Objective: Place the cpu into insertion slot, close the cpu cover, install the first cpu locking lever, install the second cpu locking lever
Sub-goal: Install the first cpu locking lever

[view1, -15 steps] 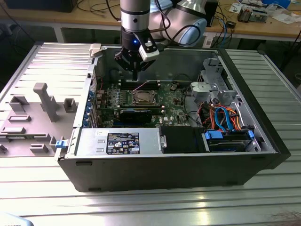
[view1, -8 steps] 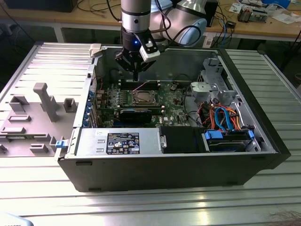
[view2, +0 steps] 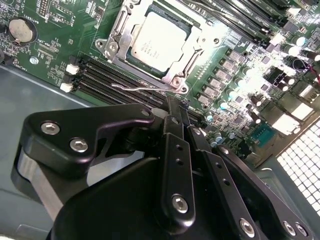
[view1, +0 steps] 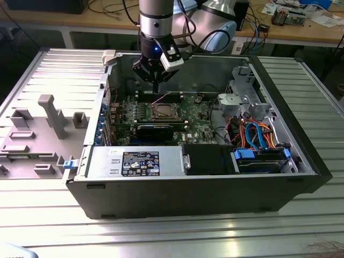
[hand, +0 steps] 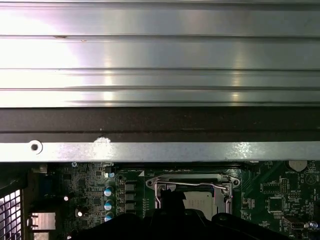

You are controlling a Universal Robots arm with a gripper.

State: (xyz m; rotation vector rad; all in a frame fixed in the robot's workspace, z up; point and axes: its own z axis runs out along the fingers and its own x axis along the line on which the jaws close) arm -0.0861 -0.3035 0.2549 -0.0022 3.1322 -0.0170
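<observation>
The cpu (view2: 159,41) lies flat in the insertion slot (view2: 175,80), silvery top up, on the green board inside the open computer case (view1: 215,188). The cpu cover (view2: 119,35) lies down over it, framing the chip. A thin wire locking lever (view2: 137,86) runs along one side of the socket; I cannot tell whether it is latched. My gripper (view2: 176,102) hangs above the board beside the socket, shut with nothing in it. In the exterior view the gripper (view1: 156,87) points down just behind the socket (view1: 164,112). The first wrist view shows the cpu (hand: 202,199) under a wire lever (hand: 192,184).
Long black memory slots (view2: 100,75) run beside the socket, and a coin battery (view2: 22,30) sits further off. A black card (view1: 156,130), the grey power supply (view1: 140,161) and a drive bay with blue and orange cables (view1: 258,140) crowd the case. The case wall (hand: 160,150) rises close by.
</observation>
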